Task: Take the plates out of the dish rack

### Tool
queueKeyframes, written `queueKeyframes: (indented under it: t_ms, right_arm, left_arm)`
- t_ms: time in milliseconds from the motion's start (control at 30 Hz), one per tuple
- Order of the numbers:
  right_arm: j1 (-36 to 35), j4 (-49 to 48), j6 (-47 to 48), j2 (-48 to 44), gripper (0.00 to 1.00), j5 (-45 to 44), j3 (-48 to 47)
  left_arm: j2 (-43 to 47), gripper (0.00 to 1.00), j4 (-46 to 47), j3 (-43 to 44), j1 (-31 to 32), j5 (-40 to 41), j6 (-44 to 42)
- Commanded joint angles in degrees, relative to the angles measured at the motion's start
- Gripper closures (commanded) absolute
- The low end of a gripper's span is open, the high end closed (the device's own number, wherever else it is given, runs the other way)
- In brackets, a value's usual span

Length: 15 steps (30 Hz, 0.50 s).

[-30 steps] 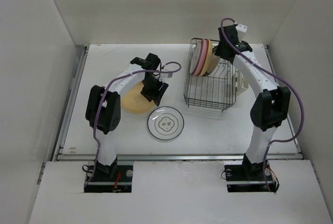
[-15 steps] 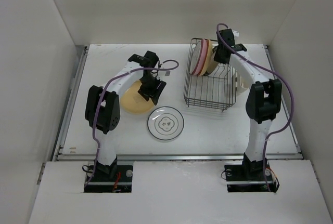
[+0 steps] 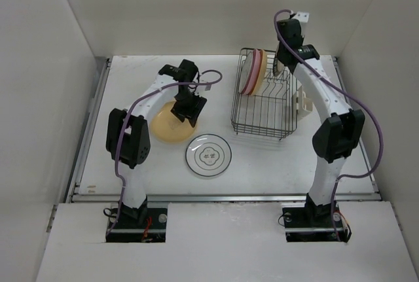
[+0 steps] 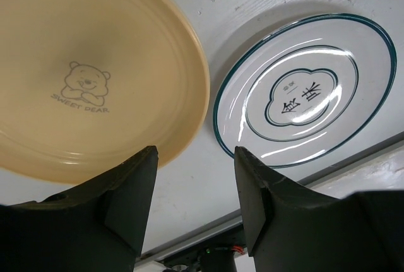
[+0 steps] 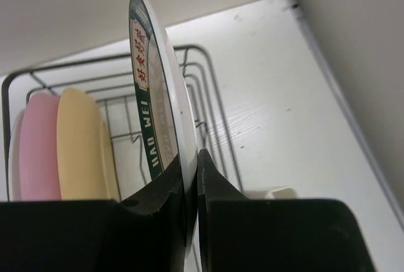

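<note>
So, Mina, starting on the left: what is the left pincer (image 4: pixel 196 157) doing?

Nothing in it, Tom. Its fingers stand well apart above the table (image 3: pixel 131 86), over the gap between the yellow plate (image 4: pixel 82 64) with the bear print and the white plate (image 4: pixel 309 95) with the teal rim. Both lie flat, side by side, out of the dish rack (image 3: pixel 262 122).

And in the rack?

A pink plate (image 5: pixel 35 146) and a pale yellow plate (image 5: pixel 79 146) stand on edge at its far left end, close together. To their right, the right pincer (image 5: pixel 191 165) is clamped on the rim of a green-rimmed plate (image 5: pixel 154 82), held upright and edge-on. Whether its lower edge is clear of the rack I cannot tell.

How would you expect it to handle?

Stiff and glazed, so likely slippery, and breakable if it knocks the rack. Only a small bite of rim sits between the fingers, so the weight hangs off one point; I would move it slowly. The rim is the only place to take hold of the standing ones.
</note>
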<state>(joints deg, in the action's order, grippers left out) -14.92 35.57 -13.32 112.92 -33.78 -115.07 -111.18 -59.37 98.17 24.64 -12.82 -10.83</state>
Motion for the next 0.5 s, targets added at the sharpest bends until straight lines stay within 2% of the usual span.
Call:
queueKeyframes:
  t_ms: [0,133,200,333,367,433,467]
  right_arm:
    - [-0.99,0.19,4.53,-4.91,1.0,-12.6,-4.81]
    - [-1.51,1.52,4.53,-8.15,1.0,-16.93,-3.25]
    - [-1.52,1.52,4.53,-12.36,1.0,-14.31,-1.92]
    - [-2.84,-1.29,4.53,-22.55,1.0,10.6,5.09]
    - [-4.14,-2.95,4.53,-24.49,1.0,22.5,9.38]
    - [-5.82,-3.49,5.4,-28.63,1.0,34.42,14.06]
    - [-8.17,-4.71,5.93,-29.59,1.0,46.05,18.95]
  left_arm:
    - [4.03,0.51,-1.62,2.46,-0.21,1.48,1.25]
    - [4.56,0.51,-1.62,3.52,-0.21,3.41,2.48]
    - [5.18,0.51,-1.62,4.13,-0.21,5.25,3.09]
    - [6.23,0.51,-1.62,4.13,-1.7,9.47,4.76]
    - [6.23,0.51,-1.1,3.44,-3.01,10.09,4.77]
    - [6.94,0.51,-0.22,2.55,-4.95,12.45,5.29]
    - [7.81,0.51,0.57,1.86,-6.17,12.99,6.6]
